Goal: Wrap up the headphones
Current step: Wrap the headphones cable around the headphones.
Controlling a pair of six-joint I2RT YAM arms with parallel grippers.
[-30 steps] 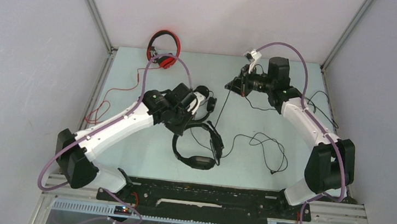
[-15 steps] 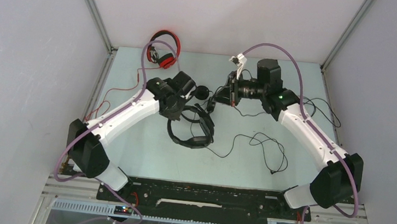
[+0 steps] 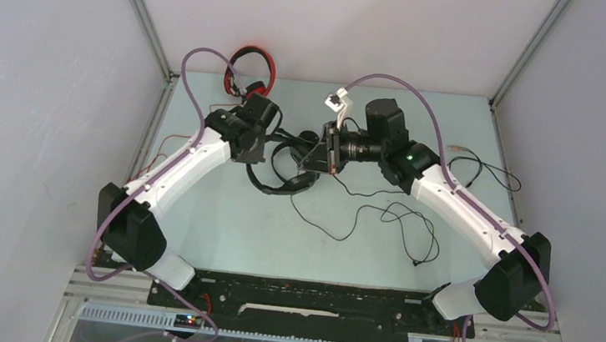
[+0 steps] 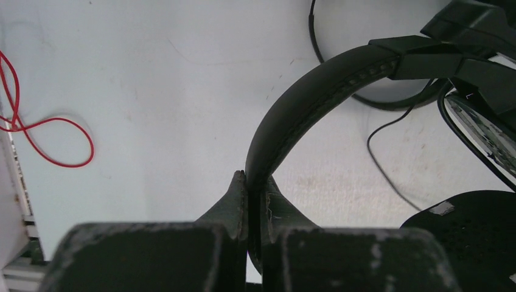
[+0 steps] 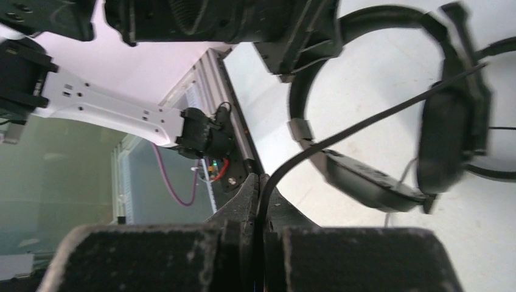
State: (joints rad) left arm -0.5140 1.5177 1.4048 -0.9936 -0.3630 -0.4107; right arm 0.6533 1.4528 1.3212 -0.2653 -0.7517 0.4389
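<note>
the wrapping looks barely begun. the left end effector [image 4: 254,182] is clamped narrow on the headband of a black headset [image 4: 304,103], holding it up off the surface [image 3: 219,222] near the far middle. the right end effector [image 5: 261,182] is pinched tight on that headset's thin black cable [image 5: 365,121], which runs taut from the fingertips across to an earcup. in the top view the two end effectors sit close together with the headset between them.

no turns of cable show around the headband in any view. most of the cable lies in loose loops on the surface to the right, so winding it is the job in hand and, by my reading, nearly all of it is left.

the red headset [image 3: 251,70] leans in the far left corner, close beside the left arm in the top view, and its red cable [image 4: 55,140] sprawls unwound along the left edge. other black parts show beside the held headset; i cannot tell whether they belong to another one.
</note>
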